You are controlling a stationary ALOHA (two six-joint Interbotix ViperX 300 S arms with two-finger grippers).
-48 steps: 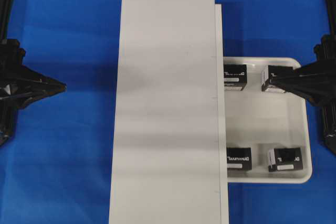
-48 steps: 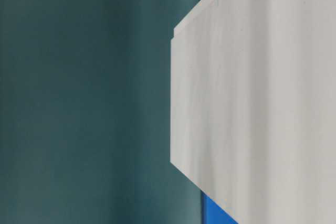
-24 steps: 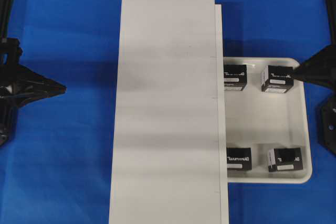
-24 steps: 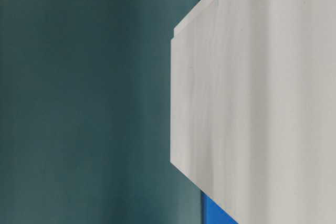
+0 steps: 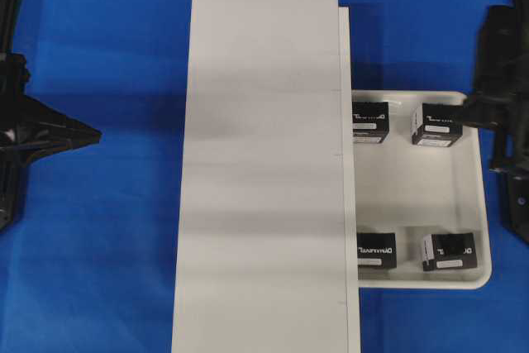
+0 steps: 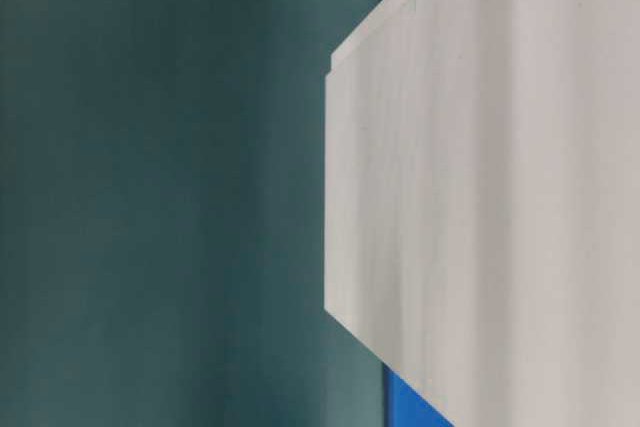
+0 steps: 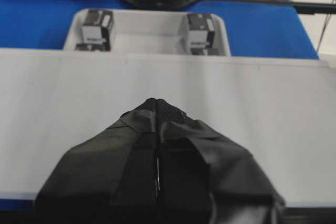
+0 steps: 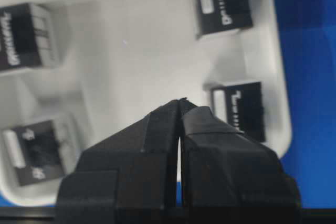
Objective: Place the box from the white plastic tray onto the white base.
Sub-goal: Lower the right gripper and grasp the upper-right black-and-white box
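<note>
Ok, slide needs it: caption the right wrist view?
Shut right gripper poised above the white tray holding four black boxes.

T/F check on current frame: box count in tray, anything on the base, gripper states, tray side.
1. Four black boxes sit in the white plastic tray. True.
2. A box lies on the white base. False: the base is bare.
3. The right gripper holds a box. False: its jaws are shut on nothing, above the tray.
4. The left gripper is shut. True.
5. In the overhead view, the tray lies left of the base. False: it lies right.
</note>
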